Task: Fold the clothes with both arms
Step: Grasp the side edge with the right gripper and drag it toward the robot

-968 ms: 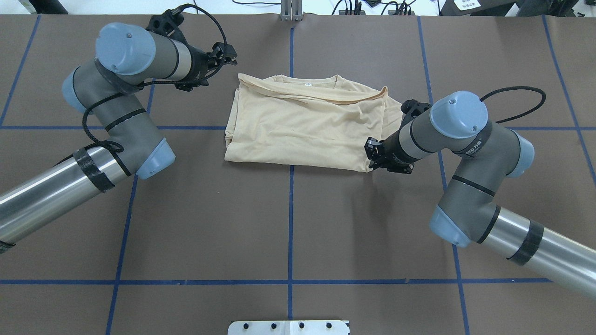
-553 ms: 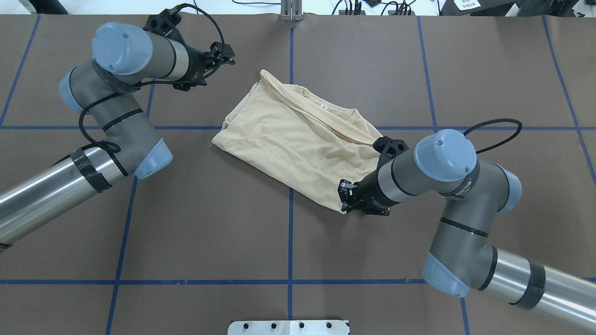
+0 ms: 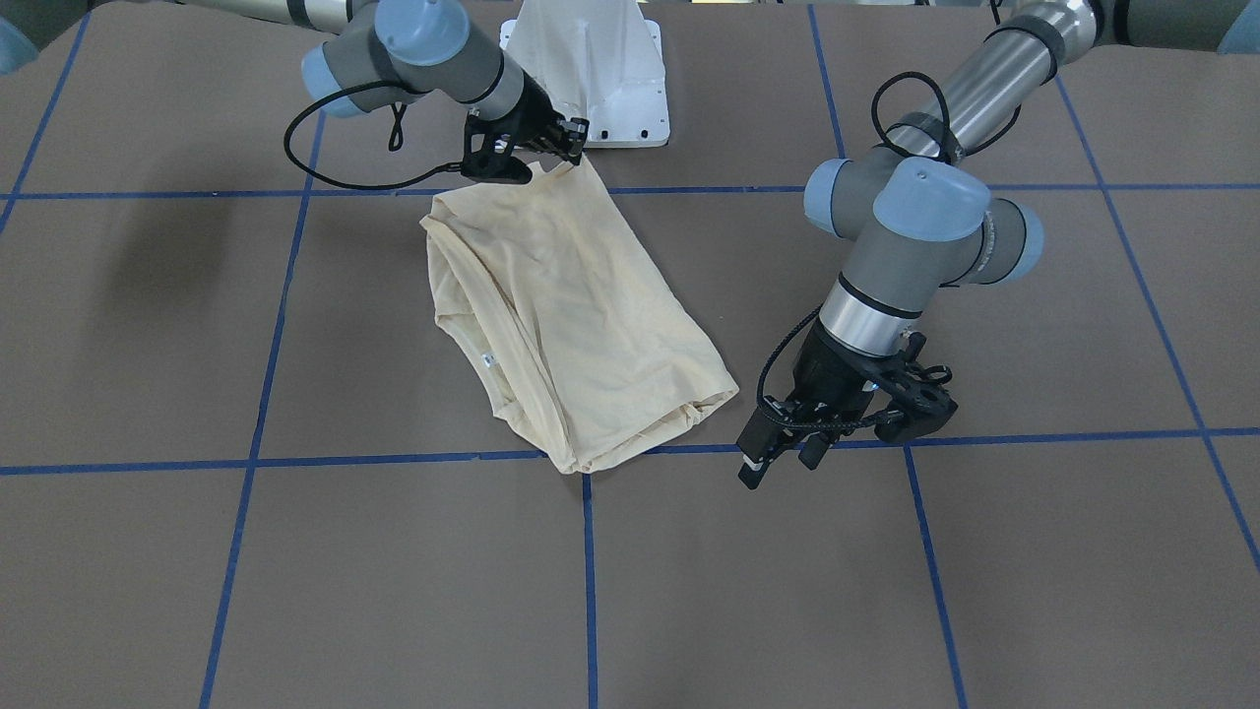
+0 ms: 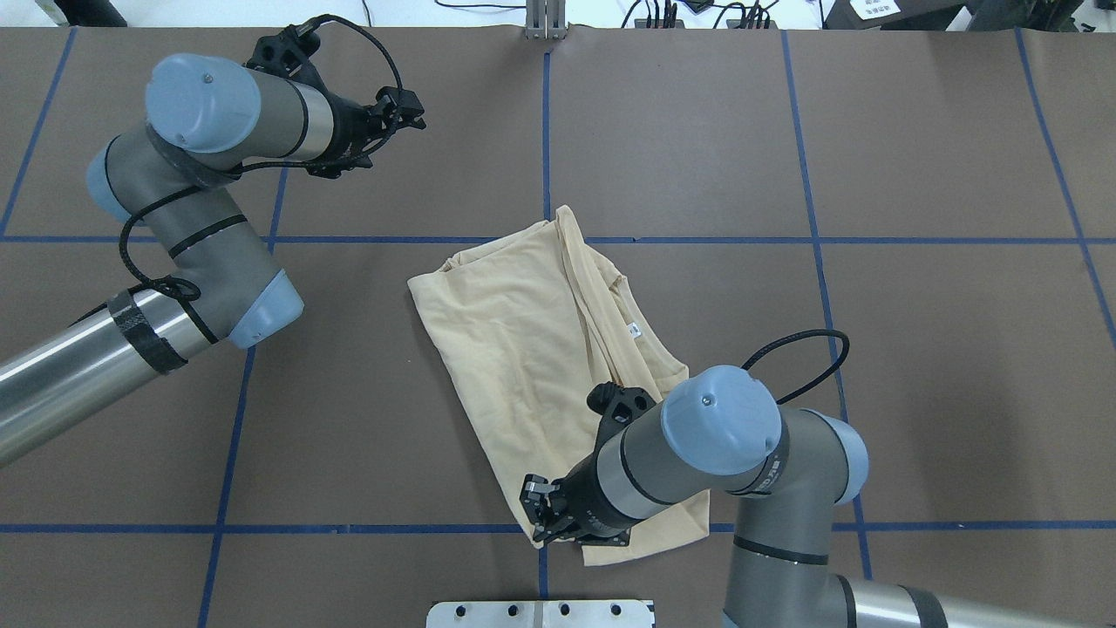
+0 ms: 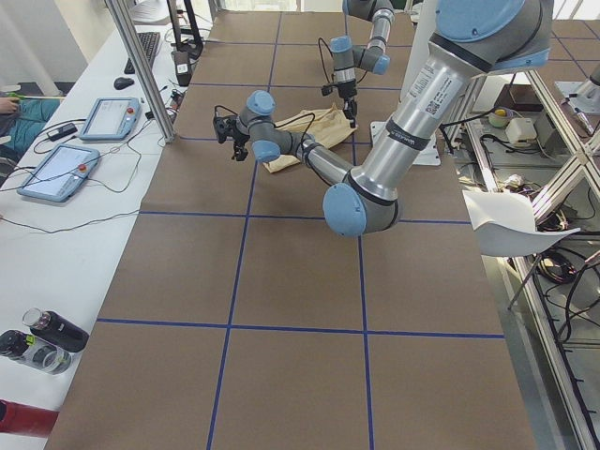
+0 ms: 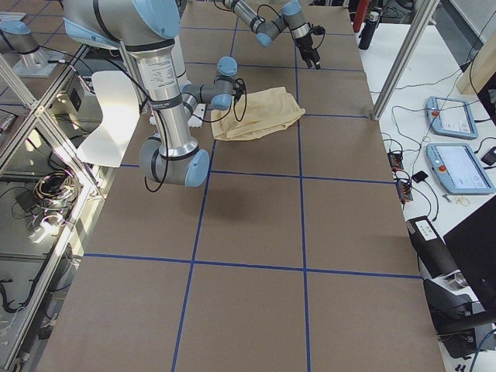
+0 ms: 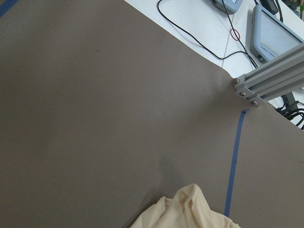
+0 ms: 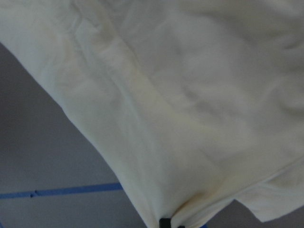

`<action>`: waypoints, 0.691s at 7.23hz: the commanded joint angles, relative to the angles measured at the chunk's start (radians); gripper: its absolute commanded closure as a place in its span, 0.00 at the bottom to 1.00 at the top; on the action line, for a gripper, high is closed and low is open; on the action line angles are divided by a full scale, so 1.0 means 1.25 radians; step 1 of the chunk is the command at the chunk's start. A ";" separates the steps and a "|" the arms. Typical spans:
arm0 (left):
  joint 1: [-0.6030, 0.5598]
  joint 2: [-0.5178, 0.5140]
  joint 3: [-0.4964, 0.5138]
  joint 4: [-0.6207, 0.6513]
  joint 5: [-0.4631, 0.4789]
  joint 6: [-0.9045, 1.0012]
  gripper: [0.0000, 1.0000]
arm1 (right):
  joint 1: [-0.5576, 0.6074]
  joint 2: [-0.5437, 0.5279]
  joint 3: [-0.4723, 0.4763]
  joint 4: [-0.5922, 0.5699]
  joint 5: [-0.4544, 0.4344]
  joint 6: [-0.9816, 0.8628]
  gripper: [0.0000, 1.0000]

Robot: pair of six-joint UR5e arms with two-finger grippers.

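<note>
Right gripper (image 4: 542,527) pinches T-shirt (image 4: 523,366) corner (beside white pedestal (image 4: 540,613)).

Overhead: right arm (image 4: 697,453) hides the T-shirt (image 4: 523,349)'s near corner and where the right pincer (image 4: 539,516) meets it. Right wrist view: fabric blurred, cropped top and right (one dark fingertip (image 8: 165,222) sliver at bottom edge). Left wrist view: T-shirt cut by bottom edge. Neck label (image 4: 634,331) too small to read.

The folded T-shirt (image 4: 532,349) lies diagonally, right end effector (image 4: 542,516) pinching its near corner, left end effector (image 4: 406,108) well apart.
</note>
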 commanded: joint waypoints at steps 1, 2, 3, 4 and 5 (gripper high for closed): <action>0.001 0.011 -0.010 0.000 0.003 0.000 0.00 | -0.041 0.030 -0.009 0.005 -0.002 0.006 1.00; 0.001 0.011 -0.008 -0.002 0.004 0.001 0.00 | -0.041 0.031 -0.010 0.006 -0.005 0.002 0.01; 0.002 0.015 -0.008 -0.002 0.003 0.001 0.00 | -0.040 0.029 -0.010 0.010 -0.005 -0.003 0.00; 0.002 0.013 -0.010 -0.003 -0.003 0.002 0.00 | -0.028 0.029 -0.005 0.011 -0.010 -0.003 0.00; 0.006 0.015 -0.028 -0.002 -0.020 0.019 0.00 | 0.003 0.029 0.000 0.028 -0.023 0.000 0.00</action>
